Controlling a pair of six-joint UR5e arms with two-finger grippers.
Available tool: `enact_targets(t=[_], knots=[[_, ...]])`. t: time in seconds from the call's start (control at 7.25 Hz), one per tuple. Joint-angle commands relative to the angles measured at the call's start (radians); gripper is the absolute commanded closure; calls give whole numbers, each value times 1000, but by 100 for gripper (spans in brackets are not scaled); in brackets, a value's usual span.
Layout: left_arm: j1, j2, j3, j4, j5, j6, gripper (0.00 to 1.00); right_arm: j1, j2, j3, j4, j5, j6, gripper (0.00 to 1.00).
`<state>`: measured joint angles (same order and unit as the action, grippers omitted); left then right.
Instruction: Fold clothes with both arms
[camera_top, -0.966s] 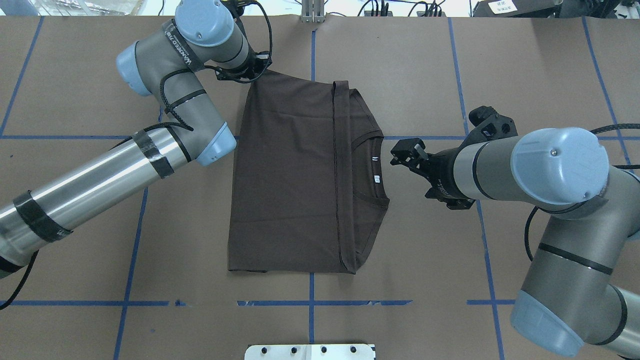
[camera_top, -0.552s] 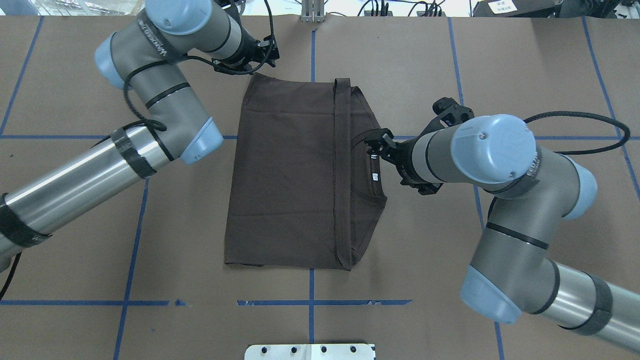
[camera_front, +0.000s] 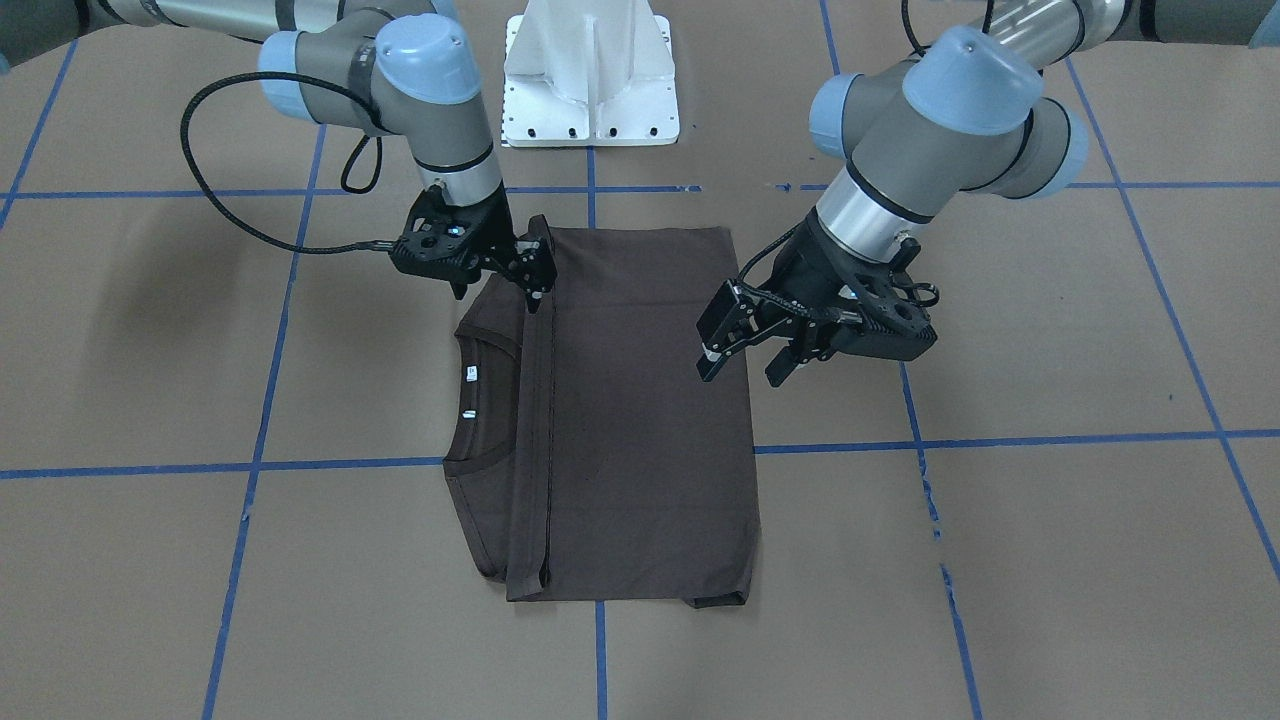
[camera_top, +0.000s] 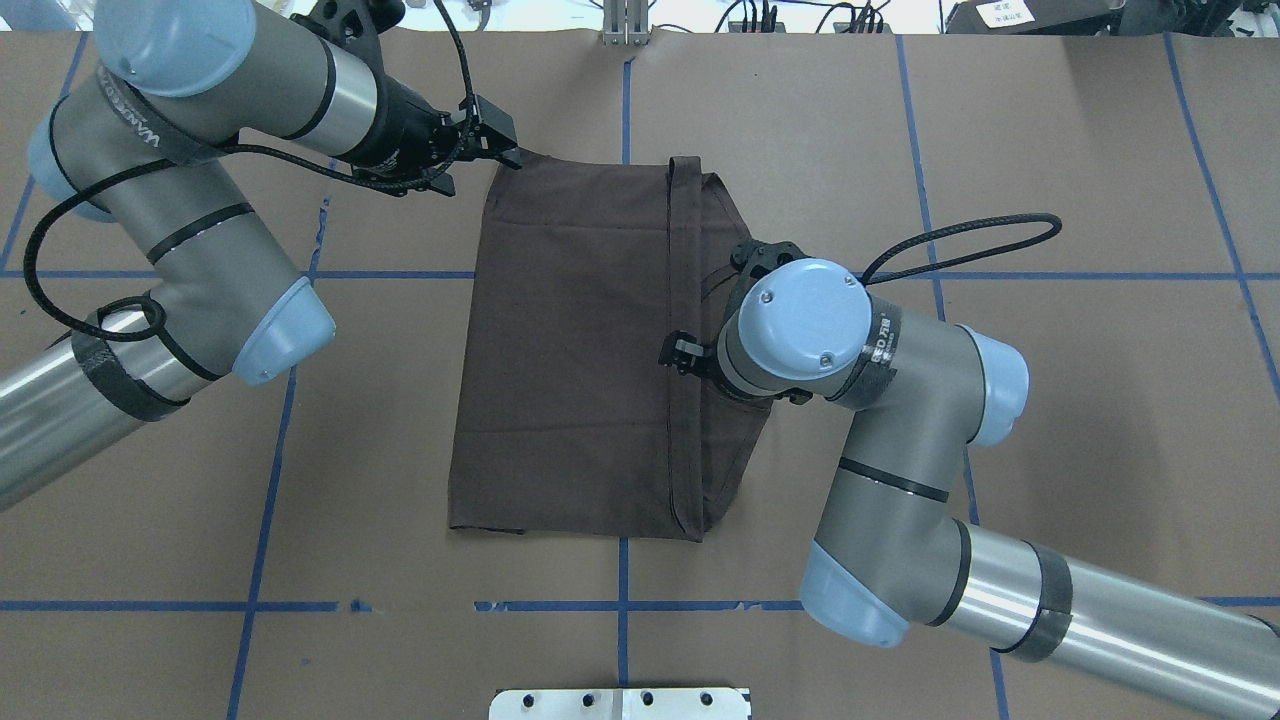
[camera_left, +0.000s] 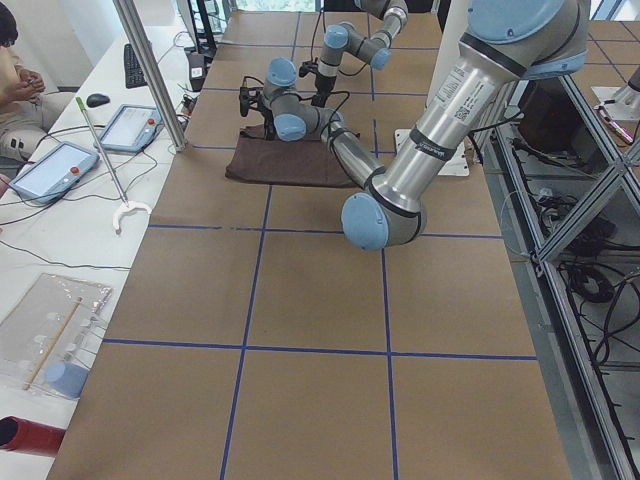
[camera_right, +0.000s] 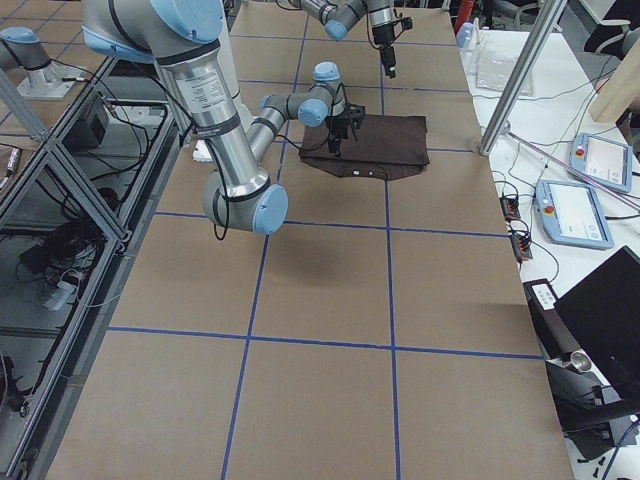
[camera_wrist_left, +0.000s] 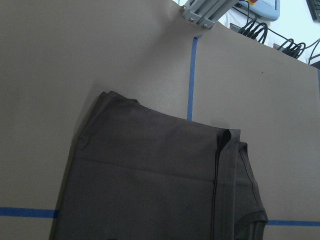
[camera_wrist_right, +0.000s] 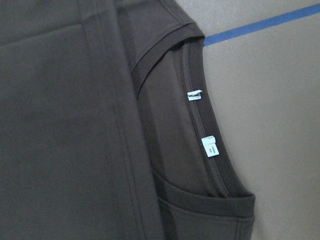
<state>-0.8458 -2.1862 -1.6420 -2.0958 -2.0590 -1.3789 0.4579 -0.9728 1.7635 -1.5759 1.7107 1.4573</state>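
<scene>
Fingers (camera_front: 716, 338) of the left gripper (camera_front: 748, 352) hang apart near the 11 o'clock corner, seen from overhead, of the dark brown T-shirt (camera_top: 570, 350), which lies folded flat mid-worktop (camera_top: 1100, 150). The fingers of the right gripper (camera_front: 537, 275), at the shirt's 3 o'clock side, are parted. The cloth looks light and limp, so it is likely best pinched at the corners, through all layers.

Brown table (camera_top: 1100, 150), blue tape grid (camera_top: 400, 274), folded dark brown T-shirt (camera_top: 570, 350) lying flat mid-table

Clock read off the overhead view. Found T-shirt (camera_top: 570, 350) flat at centre of surface (camera_top: 1050, 150), collar (camera_wrist_right: 200, 125) end toward 3 o'clock, upper folded layer lapping over it from 9. Logged left gripper (camera_top: 505, 142) at T-shirt's 11 o'clock corner, raised off surface; right gripper (camera_front: 538, 282) above T-shirt's 3 o'clock half, by the fold edge. Noted pedestal (camera_top: 620, 703) at 6 o'clock.
</scene>
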Motion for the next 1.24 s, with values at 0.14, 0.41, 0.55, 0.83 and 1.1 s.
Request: enact_targets(t=[0.14,0.41,0.55,0.83,1.1], knots=[[-10,23,-18,0,-20,-12,13,-79,74,-62,-118,-16,-112,0],[-6,25,-35,2,-20,-66,12,-82,72,-97,-121,-28,-161,0],[-2,31,-36,0,-20,-69,12,-94,78,-111,-130,-57,-163,0],[-2,37,-35,-4,-20,-69,12,-94,127,-163,-128,-66,-163,0],[-2,39,-35,-6,-20,-69,12,-99,120,-171,-130,-65,-164,0]])
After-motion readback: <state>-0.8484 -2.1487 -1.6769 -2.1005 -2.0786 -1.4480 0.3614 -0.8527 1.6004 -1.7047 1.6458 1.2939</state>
